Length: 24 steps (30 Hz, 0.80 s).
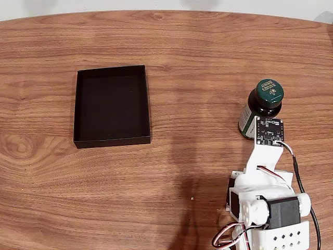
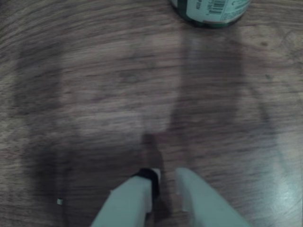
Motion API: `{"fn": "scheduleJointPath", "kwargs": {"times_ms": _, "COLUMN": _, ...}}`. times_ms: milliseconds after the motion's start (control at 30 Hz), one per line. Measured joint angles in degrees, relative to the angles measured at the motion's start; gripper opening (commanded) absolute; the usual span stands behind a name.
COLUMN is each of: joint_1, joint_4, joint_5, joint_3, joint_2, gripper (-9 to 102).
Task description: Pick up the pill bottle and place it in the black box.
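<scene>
The pill bottle (image 1: 264,104) stands upright on the wooden table at the right of the fixed view, dark green, its round cap lettered pale. In the wrist view its base and white barcode label (image 2: 210,10) show at the top edge, right of centre. My gripper (image 2: 166,176) sits low over the wood well short of the bottle, its two pale fingers a narrow gap apart with nothing between them. In the fixed view the arm (image 1: 263,174) reaches up from the bottom right and its wrist board overlaps the bottle's near side. The black box (image 1: 112,107) lies far to the left with nothing in it.
The wooden table (image 1: 197,57) spreads bare between bottle and box. The arm's base and cables (image 1: 270,224) fill the bottom right corner. The table's far edge curves along the top of the fixed view.
</scene>
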Motion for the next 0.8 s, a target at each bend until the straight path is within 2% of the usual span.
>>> {"fn": "scheduleJointPath", "kwargs": {"times_ms": 500, "joint_1": 0.0, "joint_4": 0.0, "joint_5": 0.0, "joint_3": 0.0, "joint_2": 0.0, "gripper": 0}}
{"fn": "scheduleJointPath", "kwargs": {"times_ms": 600, "joint_1": 0.0, "joint_4": 0.0, "joint_5": 0.0, "joint_3": 0.0, "joint_2": 0.0, "gripper": 3}}
{"fn": "scheduleJointPath", "kwargs": {"times_ms": 800, "joint_1": 0.3, "joint_4": -1.3, "joint_5": 3.4, "joint_3": 0.1, "joint_2": 0.0, "gripper": 5}}
